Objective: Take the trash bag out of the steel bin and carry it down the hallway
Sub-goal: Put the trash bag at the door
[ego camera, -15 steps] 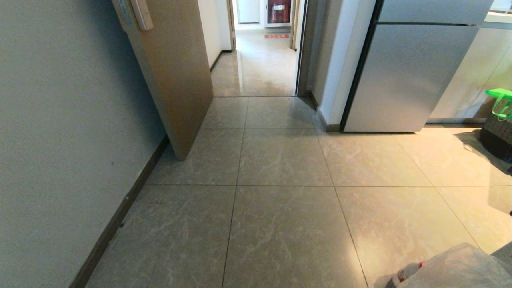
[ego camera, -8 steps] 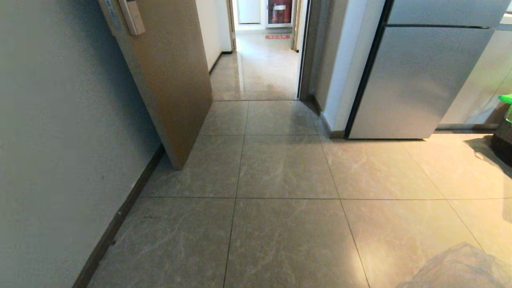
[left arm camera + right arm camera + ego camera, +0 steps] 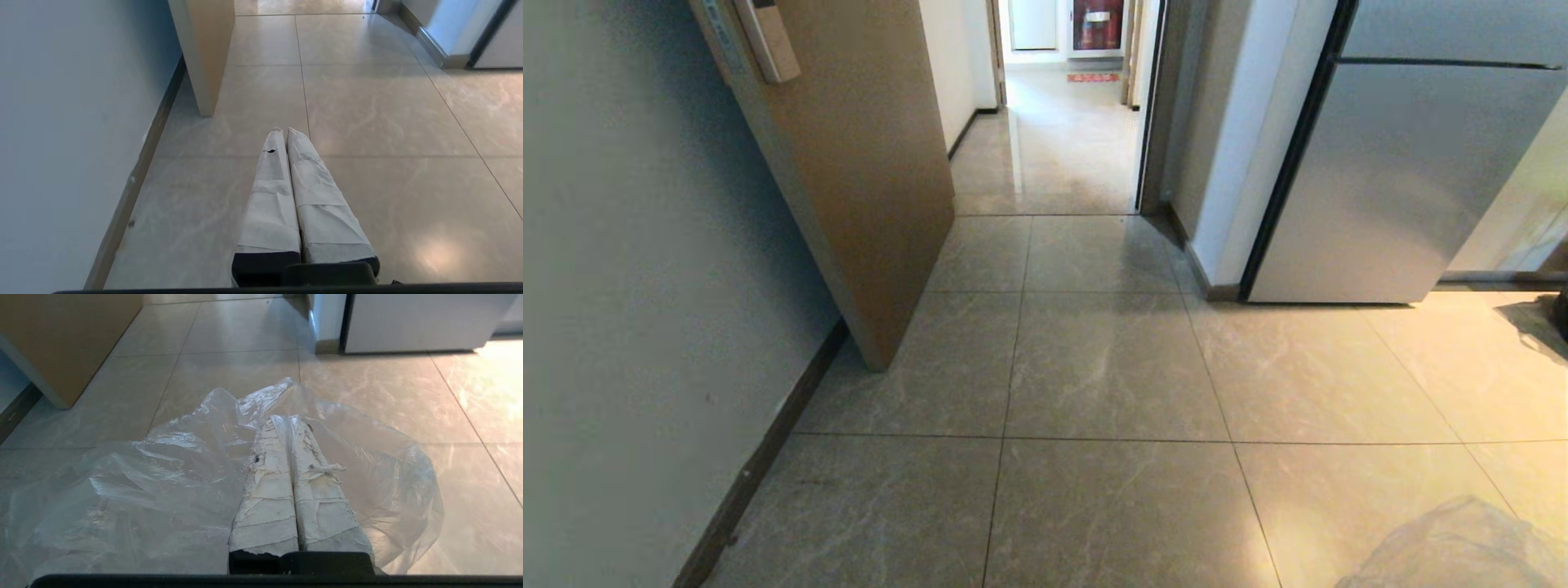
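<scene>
Here you have the right gripper [image 3: 291,418] clenched on the trash bag [image 3: 163,469], its two tape-wrapped fingers [image 3: 269,486] pressed together with a fold of the clear film pinched between them and the rest of the bag billowing out on both sides above the floor. In the head view the bag [image 3: 1462,547] shows only as a crinkled clear mound at the near right corner. Your left gripper [image 3: 284,130] hangs over the tiles with its wrapped fingers closed against each other and nothing between them. Ahead of you the hallway [image 3: 1054,147] runs away through an open doorway, floored in grey-beige marbled tiles. A brown wooden door [image 3: 849,163] stands open on the left against the pale wall [image 3: 621,286], and a steel refrigerator [image 3: 1405,171] stands on the far right, just beside the doorway's corner.
</scene>
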Motion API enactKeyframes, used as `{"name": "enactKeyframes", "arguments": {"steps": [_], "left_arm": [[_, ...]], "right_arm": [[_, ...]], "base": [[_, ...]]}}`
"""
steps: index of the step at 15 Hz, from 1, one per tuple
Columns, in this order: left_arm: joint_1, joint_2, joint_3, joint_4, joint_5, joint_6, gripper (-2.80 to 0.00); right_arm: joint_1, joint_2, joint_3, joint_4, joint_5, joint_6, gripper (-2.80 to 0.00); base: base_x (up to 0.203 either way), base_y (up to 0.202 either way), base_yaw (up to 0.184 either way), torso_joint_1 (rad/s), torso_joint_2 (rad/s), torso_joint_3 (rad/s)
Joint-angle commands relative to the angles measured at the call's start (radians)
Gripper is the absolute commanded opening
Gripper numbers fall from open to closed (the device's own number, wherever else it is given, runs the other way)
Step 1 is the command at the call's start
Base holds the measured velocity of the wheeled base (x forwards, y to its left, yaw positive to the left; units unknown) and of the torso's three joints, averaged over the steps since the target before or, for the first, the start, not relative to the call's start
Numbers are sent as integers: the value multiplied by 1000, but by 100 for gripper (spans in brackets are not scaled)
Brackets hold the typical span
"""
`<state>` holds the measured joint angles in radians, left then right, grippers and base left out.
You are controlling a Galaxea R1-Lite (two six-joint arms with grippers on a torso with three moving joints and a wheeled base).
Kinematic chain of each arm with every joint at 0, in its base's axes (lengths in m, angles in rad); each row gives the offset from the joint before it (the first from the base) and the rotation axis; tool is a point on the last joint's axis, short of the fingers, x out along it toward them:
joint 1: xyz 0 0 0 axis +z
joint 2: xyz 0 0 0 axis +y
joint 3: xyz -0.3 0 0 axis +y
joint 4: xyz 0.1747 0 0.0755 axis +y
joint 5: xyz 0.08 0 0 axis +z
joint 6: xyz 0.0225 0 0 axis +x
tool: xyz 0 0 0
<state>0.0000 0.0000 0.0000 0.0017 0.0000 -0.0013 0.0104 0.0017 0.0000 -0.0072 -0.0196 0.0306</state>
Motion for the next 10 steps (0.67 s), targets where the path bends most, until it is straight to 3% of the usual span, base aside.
{"name": "enactKeyframes", "arguments": {"steps": [1, 10], "left_arm": [[0, 0, 0, 0, 1, 0, -280], [0, 0, 0, 0, 0, 0, -280]], "right_arm": [[0, 1, 2, 0, 0, 0, -280], [0, 1, 2, 0, 0, 0, -280]], "base": [[197, 0, 1, 2, 3, -2], [193, 0, 1, 4, 3, 4]]}}
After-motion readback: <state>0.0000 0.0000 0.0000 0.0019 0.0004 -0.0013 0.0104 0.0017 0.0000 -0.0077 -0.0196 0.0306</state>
